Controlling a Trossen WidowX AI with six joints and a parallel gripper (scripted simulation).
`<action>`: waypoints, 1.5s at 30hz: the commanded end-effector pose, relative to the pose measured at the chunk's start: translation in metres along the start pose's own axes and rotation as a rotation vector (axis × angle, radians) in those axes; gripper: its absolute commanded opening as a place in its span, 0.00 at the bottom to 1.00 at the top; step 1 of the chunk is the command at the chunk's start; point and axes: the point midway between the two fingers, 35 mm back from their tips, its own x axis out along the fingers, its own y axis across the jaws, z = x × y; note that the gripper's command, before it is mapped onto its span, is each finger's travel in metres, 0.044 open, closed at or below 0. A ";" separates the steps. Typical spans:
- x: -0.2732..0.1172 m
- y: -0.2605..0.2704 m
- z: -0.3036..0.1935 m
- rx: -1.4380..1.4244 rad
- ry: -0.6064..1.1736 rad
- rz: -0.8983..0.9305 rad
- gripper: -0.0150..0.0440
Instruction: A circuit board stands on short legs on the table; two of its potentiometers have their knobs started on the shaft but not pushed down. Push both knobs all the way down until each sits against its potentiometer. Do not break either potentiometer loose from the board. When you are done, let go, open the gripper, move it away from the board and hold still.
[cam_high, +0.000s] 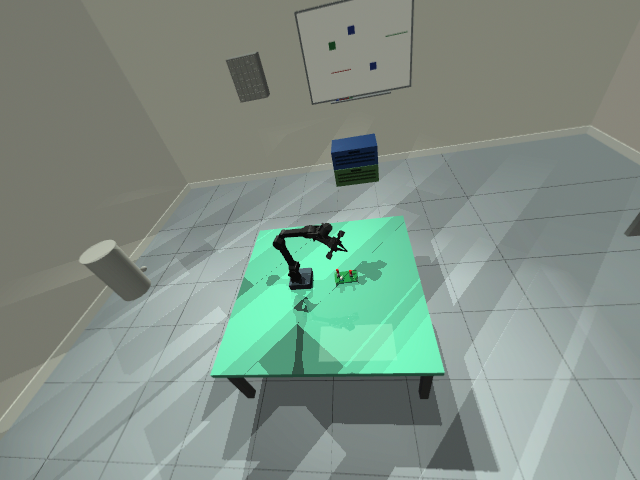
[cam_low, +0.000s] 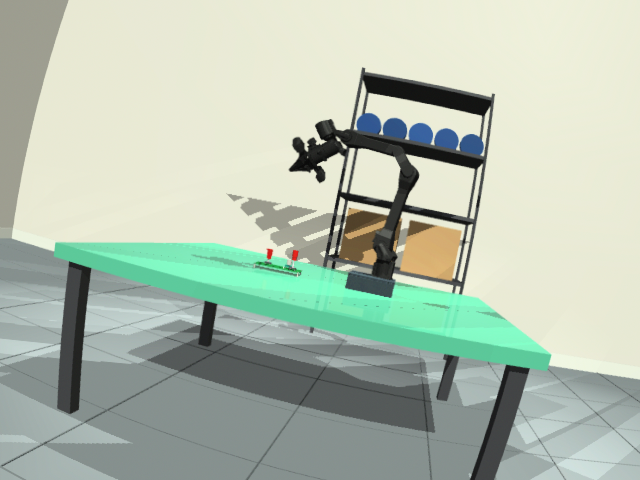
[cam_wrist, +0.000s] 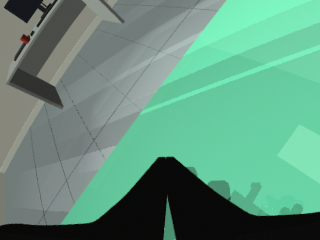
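Observation:
The green circuit board (cam_high: 353, 280) (cam_low: 279, 268) stands on short legs on the green table (cam_high: 289, 351) (cam_low: 170, 263) (cam_wrist: 215, 130). One red knob (cam_high: 337, 271) (cam_low: 295, 254) stands upright at the board's end nearer the arm base. The other red knob (cam_high: 351, 271) (cam_low: 269, 253) stands toward the far end. Both stand well above the board; the gap under each is too small to measure here. My gripper (cam_high: 346, 250) (cam_low: 291, 169) (cam_wrist: 166, 164) is shut, its tips meeting, with nothing between them. It hangs high above the board and points obliquely down. The board and knobs are out of the wrist view.
The arm's base (cam_high: 300, 279) (cam_low: 369, 284) stands on the table beside the board. A shelf rack (cam_low: 429, 93) stands behind the table. Blue and green crates (cam_high: 354, 152) and a grey cylinder (cam_high: 116, 271) stand away from the table. A desk (cam_wrist: 55, 45) shows in the wrist view.

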 end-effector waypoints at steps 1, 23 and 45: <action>0.020 -0.011 -0.033 0.023 0.115 -0.069 0.25; 0.050 -0.091 -0.208 0.073 0.625 -0.603 0.25; 0.060 -0.115 -0.238 0.070 0.666 -0.675 0.25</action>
